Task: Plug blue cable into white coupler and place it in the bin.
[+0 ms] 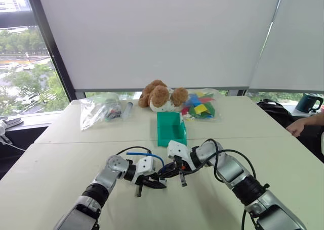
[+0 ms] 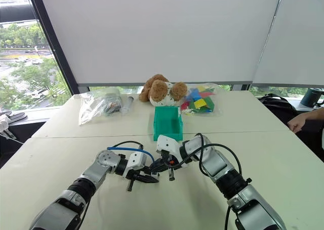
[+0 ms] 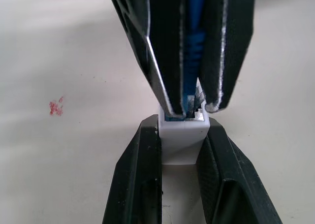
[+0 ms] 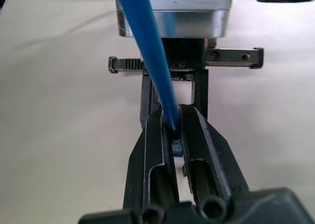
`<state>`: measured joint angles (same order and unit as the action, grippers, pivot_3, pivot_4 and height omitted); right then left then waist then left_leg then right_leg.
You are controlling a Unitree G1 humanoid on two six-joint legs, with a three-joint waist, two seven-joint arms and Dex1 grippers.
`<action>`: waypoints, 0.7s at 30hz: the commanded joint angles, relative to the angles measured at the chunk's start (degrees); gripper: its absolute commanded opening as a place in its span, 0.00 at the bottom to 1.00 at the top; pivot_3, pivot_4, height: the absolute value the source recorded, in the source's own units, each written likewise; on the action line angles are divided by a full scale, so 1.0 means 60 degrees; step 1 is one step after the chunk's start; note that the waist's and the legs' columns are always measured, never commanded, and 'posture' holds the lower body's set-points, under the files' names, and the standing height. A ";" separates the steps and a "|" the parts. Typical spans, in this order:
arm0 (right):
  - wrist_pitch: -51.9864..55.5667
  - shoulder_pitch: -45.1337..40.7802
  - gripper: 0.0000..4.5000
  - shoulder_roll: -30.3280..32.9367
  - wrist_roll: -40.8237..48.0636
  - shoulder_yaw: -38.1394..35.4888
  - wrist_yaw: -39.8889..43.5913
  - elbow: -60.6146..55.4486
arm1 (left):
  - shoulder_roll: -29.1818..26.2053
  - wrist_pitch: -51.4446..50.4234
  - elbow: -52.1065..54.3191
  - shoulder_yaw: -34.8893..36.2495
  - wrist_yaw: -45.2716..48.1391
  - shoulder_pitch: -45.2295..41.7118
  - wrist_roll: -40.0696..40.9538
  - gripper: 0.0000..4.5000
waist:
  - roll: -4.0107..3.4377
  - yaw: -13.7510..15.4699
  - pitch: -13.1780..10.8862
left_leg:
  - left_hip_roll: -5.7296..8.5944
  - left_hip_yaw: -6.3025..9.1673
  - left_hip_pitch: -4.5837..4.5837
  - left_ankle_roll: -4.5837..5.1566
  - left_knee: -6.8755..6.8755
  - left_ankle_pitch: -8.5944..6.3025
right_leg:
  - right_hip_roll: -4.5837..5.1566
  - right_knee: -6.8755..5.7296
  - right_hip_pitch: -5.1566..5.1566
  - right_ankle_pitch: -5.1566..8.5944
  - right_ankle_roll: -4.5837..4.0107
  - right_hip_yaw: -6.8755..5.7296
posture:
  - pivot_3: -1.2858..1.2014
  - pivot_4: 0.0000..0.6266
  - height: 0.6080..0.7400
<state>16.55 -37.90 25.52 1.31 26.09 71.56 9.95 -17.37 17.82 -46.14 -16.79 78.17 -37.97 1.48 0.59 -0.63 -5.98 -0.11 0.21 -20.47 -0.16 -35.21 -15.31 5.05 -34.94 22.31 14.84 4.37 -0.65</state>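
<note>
On a pale bench (image 1: 61, 179) by big shaded windows, the left end effector (image 1: 150, 183) pinches the white coupler (image 3: 181, 138) while the right end effector (image 1: 177, 175) clamps the blue cable (image 1: 145, 154), teal bin (image 1: 170, 129) just behind.

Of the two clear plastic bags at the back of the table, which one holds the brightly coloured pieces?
The clear plastic bag beside the plush dog, on the robot's right: red, yellow, blue and green pieces show through it. The other bag, on the left, holds mostly dark and pale items.

Office meeting room: long table (image 1: 61, 164), window blinds (image 1: 157, 33) (city outside)
</note>
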 commanded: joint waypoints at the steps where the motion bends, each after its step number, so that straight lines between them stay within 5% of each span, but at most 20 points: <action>1: 0.1280 0.1065 0.00 0.0264 -0.0530 0.0828 -0.0022 0.0420 | -0.0047 -0.0164 0.0652 0.0102 0.0103 0.0076 0.0201 0.40 | 0.0002 0.0014 -0.0037 | 0.0000 0.0001 -0.0001 -0.0009 0.0000 -0.0005 | 0.0000 0.0000 0.0001 0.0001 0.0002 -0.0001 | 0.52 0.24 1.00; 6: 0.2141 0.1140 0.00 0.0461 0.0028 0.0100 -0.0277 -0.0942 | -0.0419 -0.0423 0.1369 0.0350 -0.0135 0.0427 0.0338 0.97 | -0.0006 -0.0001 -0.0112 | -0.0003 0.0001 -0.0097 0.0004 0.0003 0.0003 | 0.0000 -0.0003 0.0070 0.0007 0.0013 -0.0015 | 0.52 0.24 1.00; 14: 0.5121 -0.0176 0.00 0.0434 0.2153 -0.2399 -0.1136 -0.2714 | -0.1764 -0.2413 0.3665 0.1760 -0.0780 0.1353 0.1547 0.99 | -0.0070 -0.0024 -0.0321 | 0.0000 0.0001 -0.0420 -0.0012 -0.0027 0.0018 | 0.0002 -0.0056 0.0381 -0.0031 0.0031 -0.0021 | 0.52 0.24 1.00; 21: 0.5180 -0.2968 0.00 0.0280 0.2371 -0.3329 -0.1920 0.0028 | -0.2144 -0.3924 0.5191 0.2580 -0.1805 0.2077 0.2221 0.99 | -0.0104 -0.0017 -0.0534 | 0.0036 0.0001 -0.0525 -0.0025 -0.0127 0.0025 | 0.0028 -0.0099 0.0454 -0.0053 0.0059 -0.0026 | 0.52 0.24 1.00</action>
<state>48.85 -53.33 27.76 14.91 8.09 61.40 6.59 -29.57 -3.88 -17.95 -3.27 68.60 -25.82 12.90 -0.03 -0.73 -9.19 0.15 0.21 -23.62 -0.31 -36.00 -15.16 5.24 -35.53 25.00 14.50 4.75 -0.81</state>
